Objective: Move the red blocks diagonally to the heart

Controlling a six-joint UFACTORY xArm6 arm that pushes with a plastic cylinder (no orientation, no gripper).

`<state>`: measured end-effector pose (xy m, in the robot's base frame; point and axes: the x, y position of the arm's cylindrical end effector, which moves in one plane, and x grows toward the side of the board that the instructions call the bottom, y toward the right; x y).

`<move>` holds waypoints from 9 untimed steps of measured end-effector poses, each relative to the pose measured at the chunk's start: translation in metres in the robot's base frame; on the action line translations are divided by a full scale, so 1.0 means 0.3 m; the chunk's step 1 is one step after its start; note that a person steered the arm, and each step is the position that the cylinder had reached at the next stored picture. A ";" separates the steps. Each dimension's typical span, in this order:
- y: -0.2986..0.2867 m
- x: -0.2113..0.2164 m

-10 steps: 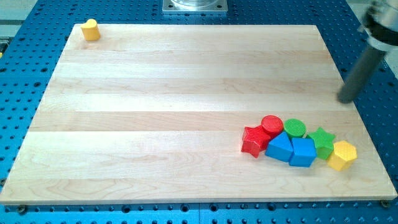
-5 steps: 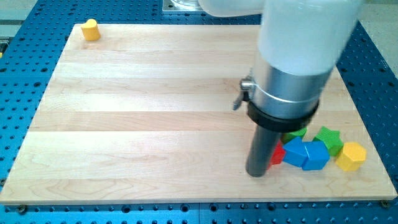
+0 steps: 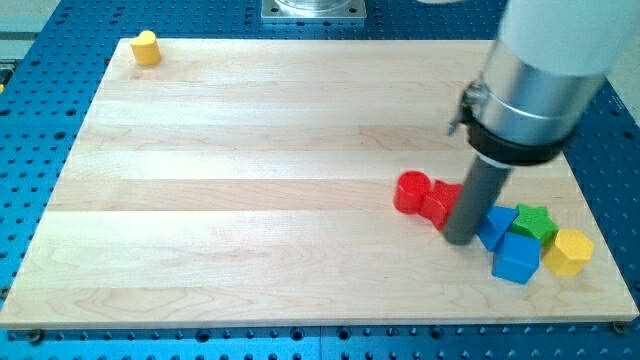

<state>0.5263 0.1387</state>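
The yellow heart [image 3: 146, 47] sits at the board's top left corner. A red cylinder [image 3: 410, 191] and a red star [image 3: 439, 202] lie touching at the view's lower right. My tip [image 3: 458, 238] stands right against the red star's lower right side, between it and the blue blocks. The rod hides part of the star. The red blocks are far from the heart, down and to the view's right of it.
To the right of my tip lie two blue blocks [image 3: 495, 225] [image 3: 517, 258], a green star [image 3: 536, 221] and a yellow hexagon [image 3: 568, 251]. The arm's wide body [image 3: 535, 90] hangs over the board's right part. The wooden board [image 3: 250, 200] rests on a blue perforated table.
My tip moved from the red star's lower left to its lower right. The red blocks have shifted up. The green cylinder no longer shows.
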 end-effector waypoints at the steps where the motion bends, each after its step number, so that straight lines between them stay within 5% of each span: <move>1: -0.046 -0.128; 3: -0.049 -0.422; 6: 0.048 -0.302; 8: -0.073 -0.556; 9: -0.019 -0.528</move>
